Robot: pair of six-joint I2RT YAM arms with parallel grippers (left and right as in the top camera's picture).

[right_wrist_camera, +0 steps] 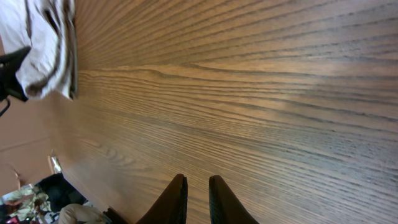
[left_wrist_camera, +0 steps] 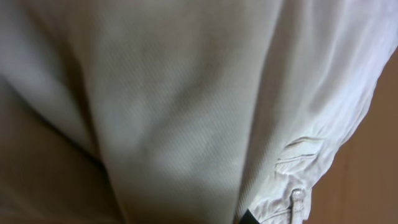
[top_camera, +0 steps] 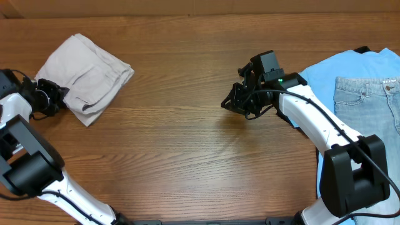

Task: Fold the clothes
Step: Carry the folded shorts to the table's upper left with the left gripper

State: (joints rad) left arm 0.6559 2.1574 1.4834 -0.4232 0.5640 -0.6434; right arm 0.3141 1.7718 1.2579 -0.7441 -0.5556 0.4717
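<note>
Folded shorts (top_camera: 87, 72) near far-left tabletop (top_camera: 187, 162) corner, left claw (top_camera: 62, 98) against them, grip impossible to tell, right claw (top_camera: 226, 104) drawn together mid-tabletop

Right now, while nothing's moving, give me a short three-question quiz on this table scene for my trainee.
1. True or false: the jeans lie on top of the blue T-shirt.
2. Which gripper is right up against the shorts? A left, B right, C neither.
3. Fill in: the right gripper holds nothing and hangs over the bare ____.

Key: 1 true. 2 A, the left gripper; its wrist camera sees almost only pale cloth. 3 table.
</note>
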